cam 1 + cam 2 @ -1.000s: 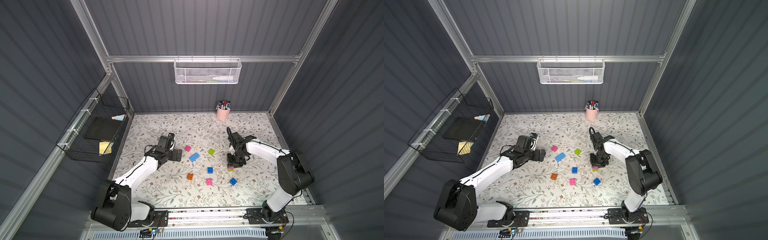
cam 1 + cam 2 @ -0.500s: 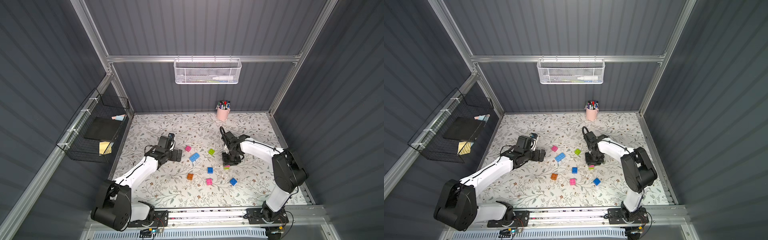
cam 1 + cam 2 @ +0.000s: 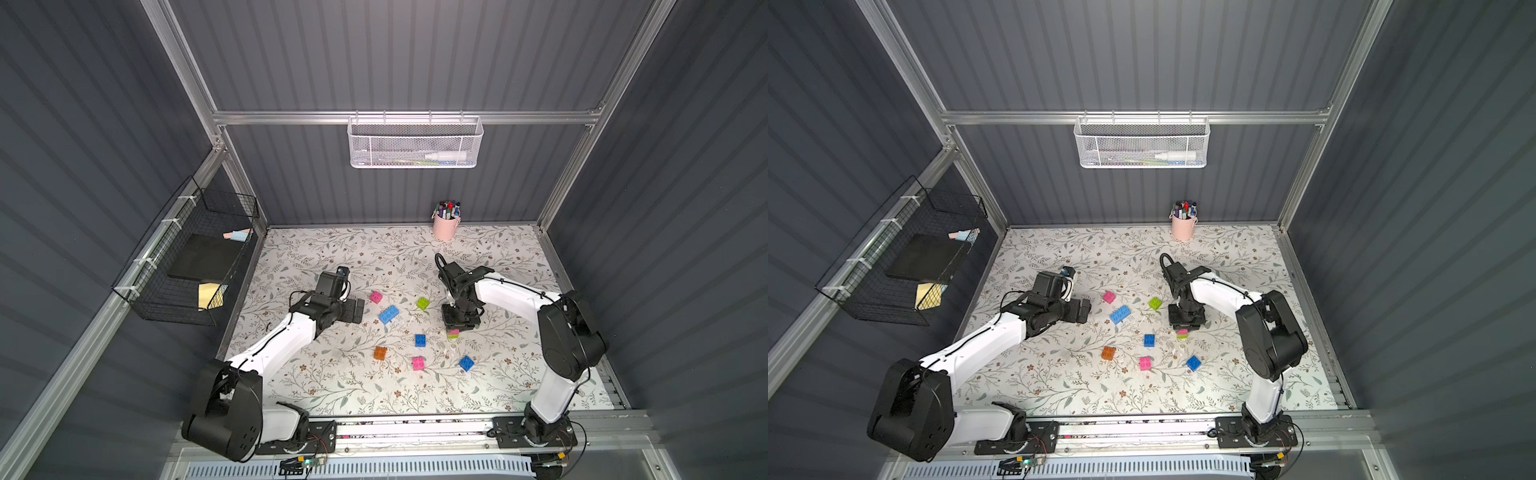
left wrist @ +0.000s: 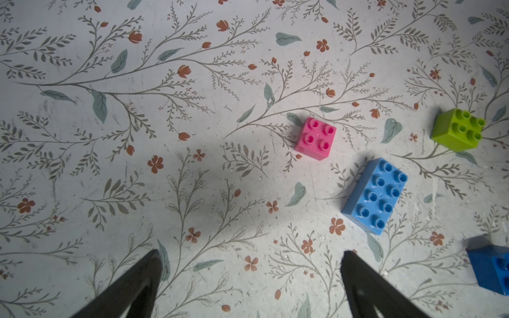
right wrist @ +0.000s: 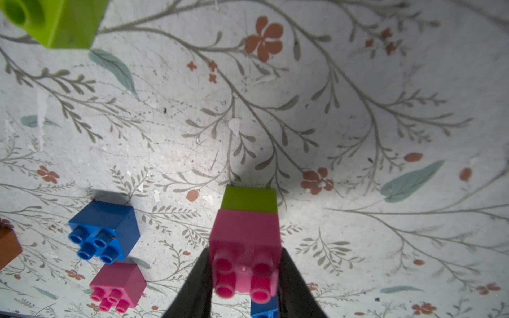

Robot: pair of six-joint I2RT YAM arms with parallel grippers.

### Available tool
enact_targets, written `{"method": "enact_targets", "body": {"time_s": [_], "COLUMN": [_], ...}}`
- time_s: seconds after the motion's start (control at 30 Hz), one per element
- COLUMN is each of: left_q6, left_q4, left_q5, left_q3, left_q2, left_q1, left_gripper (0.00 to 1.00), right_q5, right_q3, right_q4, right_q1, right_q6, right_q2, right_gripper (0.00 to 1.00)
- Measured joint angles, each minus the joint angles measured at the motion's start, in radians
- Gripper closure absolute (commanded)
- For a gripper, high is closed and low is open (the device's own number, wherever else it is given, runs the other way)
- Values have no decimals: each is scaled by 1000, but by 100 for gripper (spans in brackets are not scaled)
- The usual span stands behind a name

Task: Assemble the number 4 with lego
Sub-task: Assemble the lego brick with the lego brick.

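The right gripper (image 5: 244,257) is pinched on a two-brick stack (image 3: 453,333); its fingers (image 5: 198,278) press opposite sides of the pink brick (image 5: 245,236), whose four studs face back toward the wrist; a lime green brick (image 5: 249,198) is joined to the pink one's far face, just beyond the fingertips; the stack's long axis therefore runs straight on from the fingers, green end leading down toward the floral mat (image 3: 332,386); whether that end touches the mat cannot be told. Off to one side of the held stack, apart from it, a blue square brick (image 5: 103,231) sits studs-up on the mat.

The left gripper (image 4: 250,256) is spread wide, holding nothing and touching nothing, over bare mat. Ahead of its fingertips and off to one side lies the long blue brick (image 4: 374,196), flat, studs up; its long axis runs roughly along the gripper's reach, slightly slanted. A loose pink brick (image 4: 315,137) sits studs-up a little farther ahead, near the long blue brick but not touching it; a loose green brick (image 4: 457,129) lies farther out to the same side, apart from both.
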Motion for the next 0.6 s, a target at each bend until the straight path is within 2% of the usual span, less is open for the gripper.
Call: {"method": "enact_targets", "body": {"time_s": [0.2, 0.6], "left_q6": [0, 0], "left_q4": [0, 0], "left_q5": [0, 0], "left_q3": [0, 0], "left_q2": [0, 0], "left_q1": [0, 0], "left_gripper": [0, 1], "right_q5": [13, 29], "right_q3": [-10, -40], "right_q4": [9, 46], "right_q1": [6, 14], "right_q6": [32, -21], "right_q2": [-9, -30], "right_gripper": [86, 88]}}
